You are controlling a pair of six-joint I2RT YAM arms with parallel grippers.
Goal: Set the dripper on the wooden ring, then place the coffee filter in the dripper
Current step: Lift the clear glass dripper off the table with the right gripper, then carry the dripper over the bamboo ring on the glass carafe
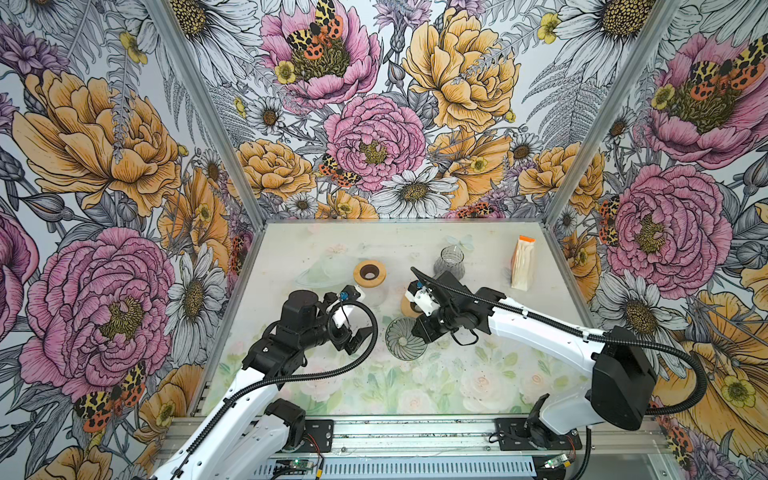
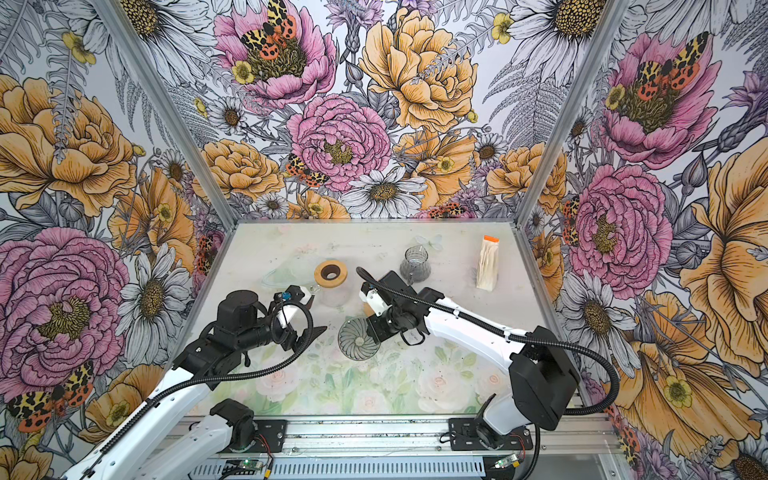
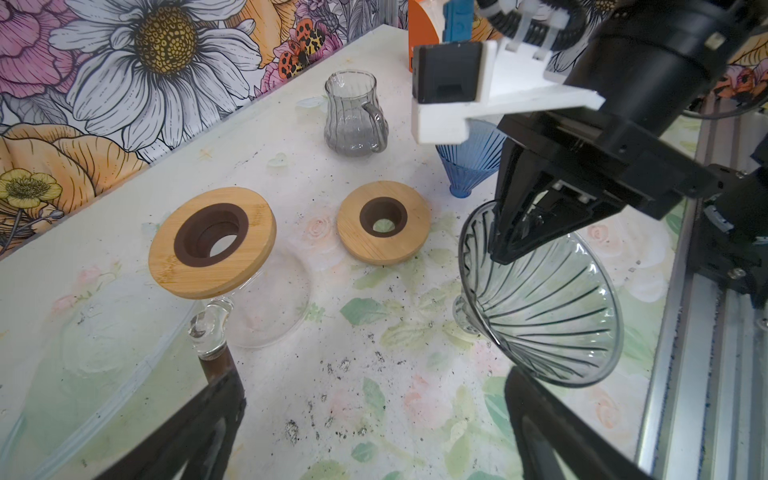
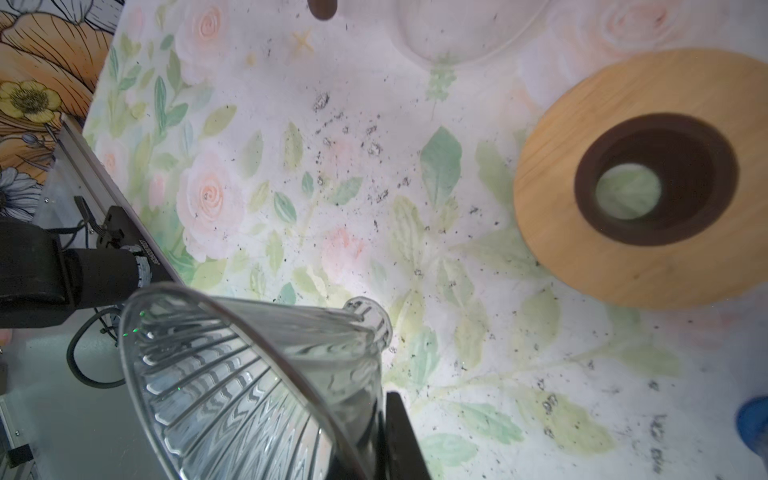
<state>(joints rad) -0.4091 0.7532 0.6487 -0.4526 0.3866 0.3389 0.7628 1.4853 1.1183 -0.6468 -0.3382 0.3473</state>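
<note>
Clamped on the rim of the smoky glass dripper, the right claw is closed almost together on the thin wall, apparently with one finger inside the cone and one outside. The dripper is held tipped far over, its mouth turned toward the front rail and its narrow foot toward the loose wooden collar lying near it on the tabletop; whether the foot touches the surface cannot be told. The left claw is held wide apart and empty, close to the glass carafe that carries a second collar. The coffee filter is judged to lie in the packet standing at the far right of the tabletop, well apart from both claws, so nothing is placed yet. The step in hand is judged to be the righting of the dripper. It is best done slowly, since ribbed glass pinched by its edge can swing or slip: the cone should be rotated upright, its foot centred over a collar's hole and lowered until seated flat before the grip is released. Only then should a filter be fetched and lowered point-first.
</note>
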